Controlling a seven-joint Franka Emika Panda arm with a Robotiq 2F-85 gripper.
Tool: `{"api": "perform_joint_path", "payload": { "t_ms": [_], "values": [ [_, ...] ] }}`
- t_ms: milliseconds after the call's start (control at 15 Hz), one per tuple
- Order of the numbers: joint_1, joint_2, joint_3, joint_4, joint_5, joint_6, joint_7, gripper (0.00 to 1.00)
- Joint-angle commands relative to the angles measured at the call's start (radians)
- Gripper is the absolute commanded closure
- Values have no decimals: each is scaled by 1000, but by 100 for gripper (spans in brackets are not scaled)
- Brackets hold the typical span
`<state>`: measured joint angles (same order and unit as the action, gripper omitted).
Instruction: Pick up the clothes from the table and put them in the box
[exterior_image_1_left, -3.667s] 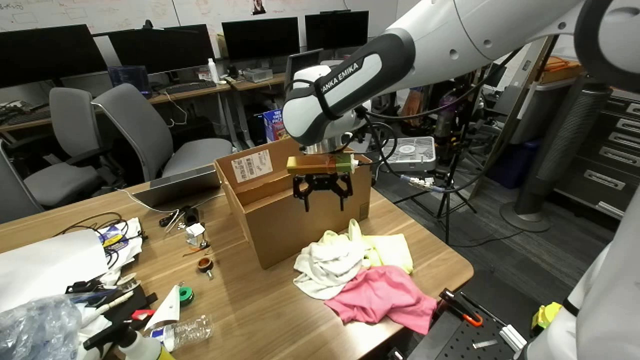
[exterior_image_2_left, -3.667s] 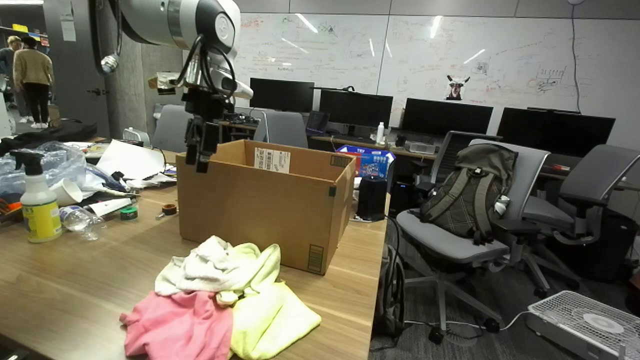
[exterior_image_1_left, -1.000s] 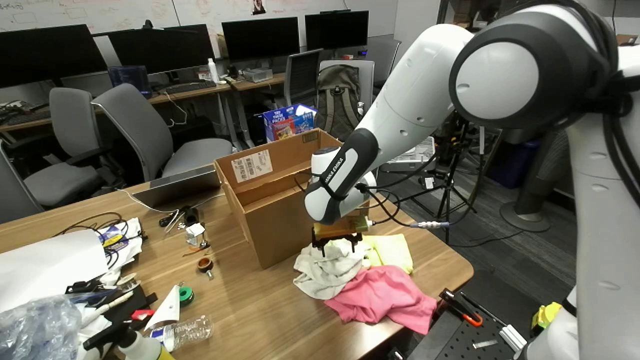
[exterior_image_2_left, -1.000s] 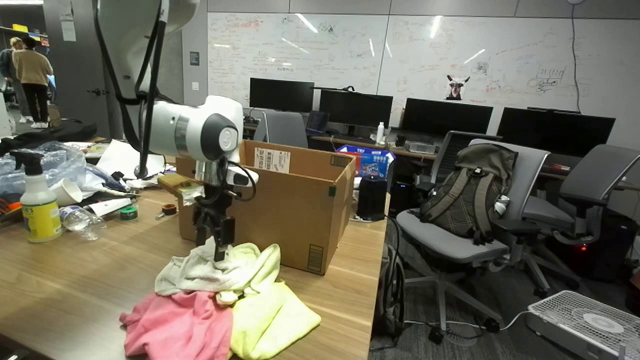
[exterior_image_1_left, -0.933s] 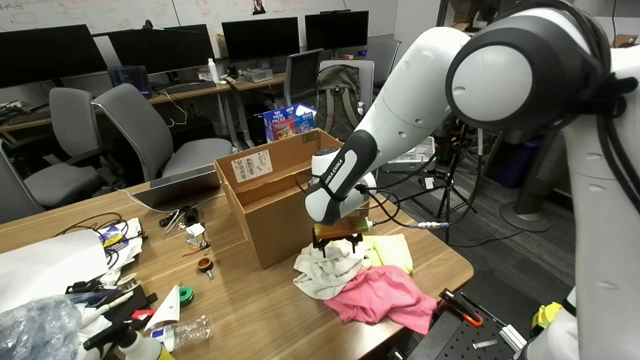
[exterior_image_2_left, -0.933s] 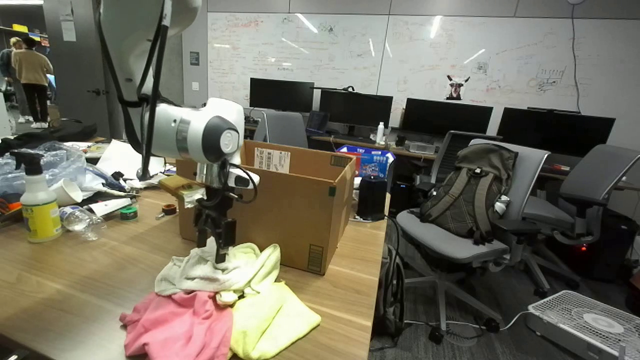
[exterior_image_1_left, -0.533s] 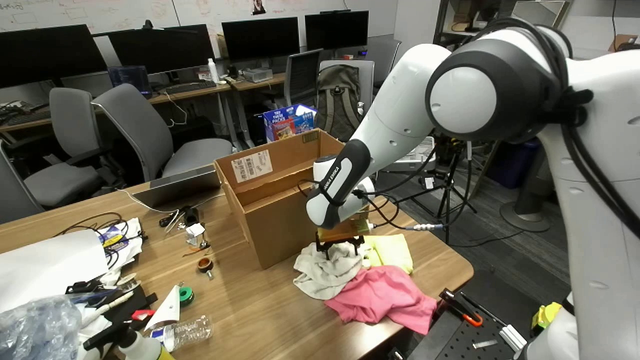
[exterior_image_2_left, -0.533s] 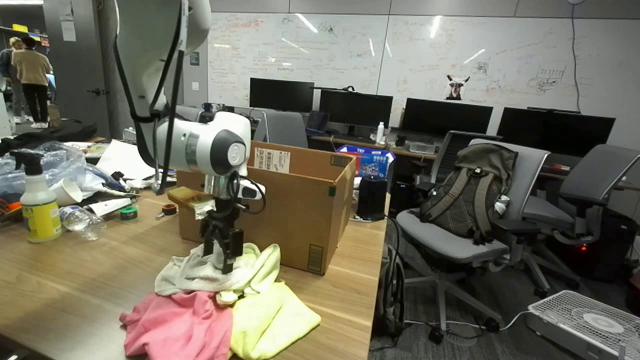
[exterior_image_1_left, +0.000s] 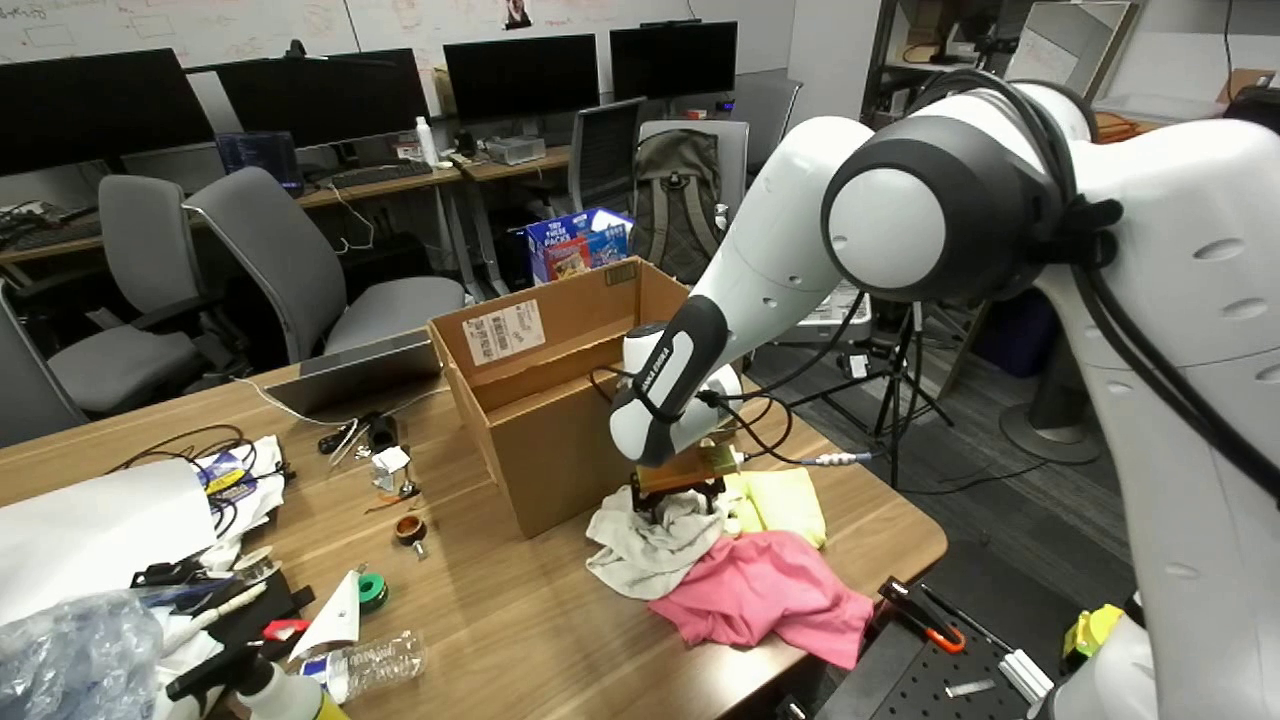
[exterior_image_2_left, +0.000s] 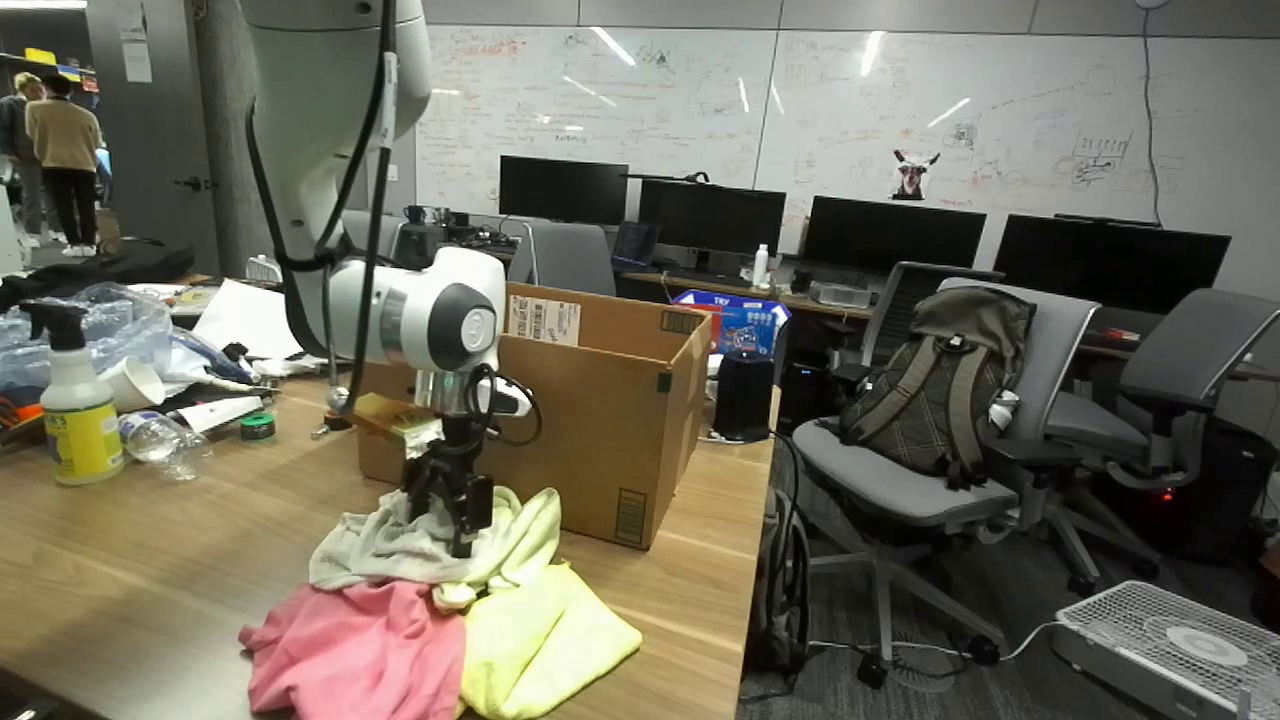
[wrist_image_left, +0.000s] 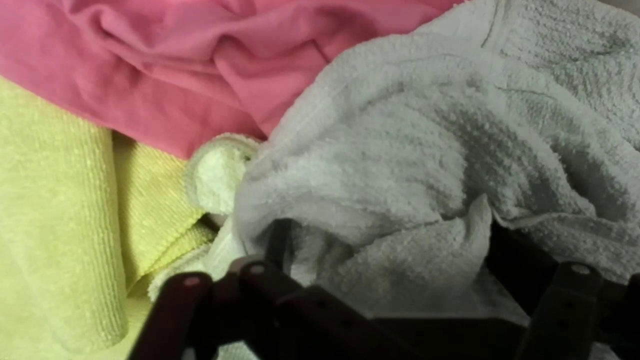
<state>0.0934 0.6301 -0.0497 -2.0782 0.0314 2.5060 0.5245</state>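
The tool (wrist_image_left: 390, 245) has come down from higher up into the grey cloth (wrist_image_left: 380, 160); its fingers stand apart, unclenched, with fabric between them. Beside it on the surface (exterior_image_1_left: 500, 630), near the box (exterior_image_1_left: 560, 460), lie the pink cloth (exterior_image_1_left: 770, 590), reaching the edge at lower right of an exterior view, and the yellow cloth (exterior_image_1_left: 785, 500). Open surface runs lower centre. "EMIKA" reads on the arm (exterior_image_1_left: 790, 240), "TRY" on the blue package (exterior_image_2_left: 737, 325).
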Motion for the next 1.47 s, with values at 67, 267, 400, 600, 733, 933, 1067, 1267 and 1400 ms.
{"api": "perform_joint_path", "payload": {
  "t_ms": [67,267,400,600,733,933,1067,1267,1400],
  "values": [
    [11,10,-16,29,21,-4,-32,26],
    [15,-15,-19,14,22,-7,-23,50],
    [17,-35,-17,1,25,-3,-18,65],
    [22,-80,-13,-26,35,-3,-9,87],
    [25,-117,-8,-45,52,-2,-2,99],
    [26,-199,4,-83,84,-11,2,98],
    [24,-255,15,-105,110,-15,1,98],
    [23,-345,31,-135,148,-31,9,98],
    [23,-415,45,-156,176,-48,21,98]
  ]
}}
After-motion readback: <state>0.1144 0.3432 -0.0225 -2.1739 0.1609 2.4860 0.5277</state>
